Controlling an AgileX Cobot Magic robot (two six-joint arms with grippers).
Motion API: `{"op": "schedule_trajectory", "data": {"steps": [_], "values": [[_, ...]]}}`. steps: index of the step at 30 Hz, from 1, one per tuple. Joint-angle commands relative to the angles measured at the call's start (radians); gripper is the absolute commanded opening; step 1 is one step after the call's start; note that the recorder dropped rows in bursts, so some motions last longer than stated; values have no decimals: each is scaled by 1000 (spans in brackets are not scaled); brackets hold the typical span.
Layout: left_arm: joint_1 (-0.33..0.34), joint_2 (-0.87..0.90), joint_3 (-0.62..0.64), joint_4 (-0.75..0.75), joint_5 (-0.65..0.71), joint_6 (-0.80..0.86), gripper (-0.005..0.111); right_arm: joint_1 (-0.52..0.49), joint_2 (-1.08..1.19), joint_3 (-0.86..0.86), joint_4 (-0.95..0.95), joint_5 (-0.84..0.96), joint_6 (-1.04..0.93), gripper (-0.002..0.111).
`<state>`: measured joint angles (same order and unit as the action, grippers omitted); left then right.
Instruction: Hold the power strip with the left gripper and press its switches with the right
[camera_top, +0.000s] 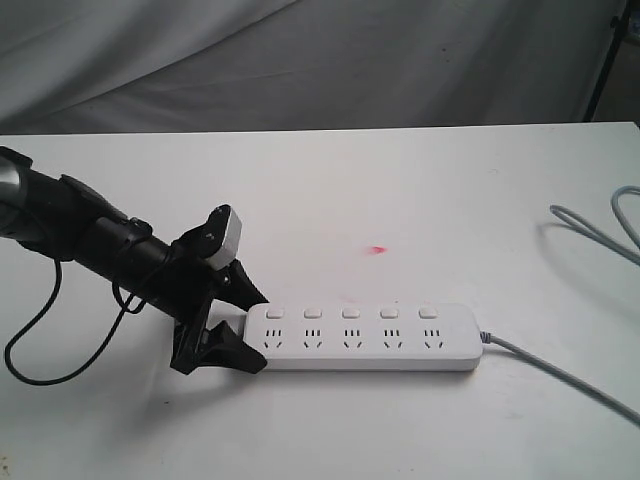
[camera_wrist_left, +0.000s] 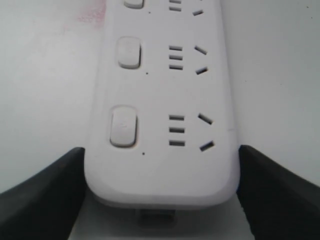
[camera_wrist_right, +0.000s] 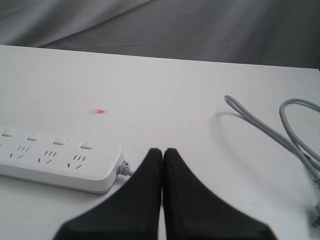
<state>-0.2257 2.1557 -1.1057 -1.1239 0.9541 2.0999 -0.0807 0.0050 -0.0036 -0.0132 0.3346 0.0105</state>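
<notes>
Straddling the cordless end of the power strip, the left pincer has one jaw at each long side; whether it truly squeezes cannot be told. The right pincer, closed and empty, hovers near the corded end, so pressing the switches seems not yet begun.

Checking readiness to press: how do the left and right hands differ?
The left hand flanks one end of the power strip, fingers apart and seemingly against its sides; the right hand is shut on nothing. The left hand is at the strip; the right hand sits near its other end. Both are black.
</notes>
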Motion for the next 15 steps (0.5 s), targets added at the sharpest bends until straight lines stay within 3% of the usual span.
{"op": "schedule_trajectory", "data": {"steps": [1,2,15], "values": [[-6,6,-6,3,-16,-6,4,5,-5,4,4,-2,-2,0],[-6,6,-6,3,-16,-6,0,5,-5,4,4,-2,-2,0],[-6,6,-6,3,-16,-6,0,5,-5,4,4,-2,-2,0]]}}
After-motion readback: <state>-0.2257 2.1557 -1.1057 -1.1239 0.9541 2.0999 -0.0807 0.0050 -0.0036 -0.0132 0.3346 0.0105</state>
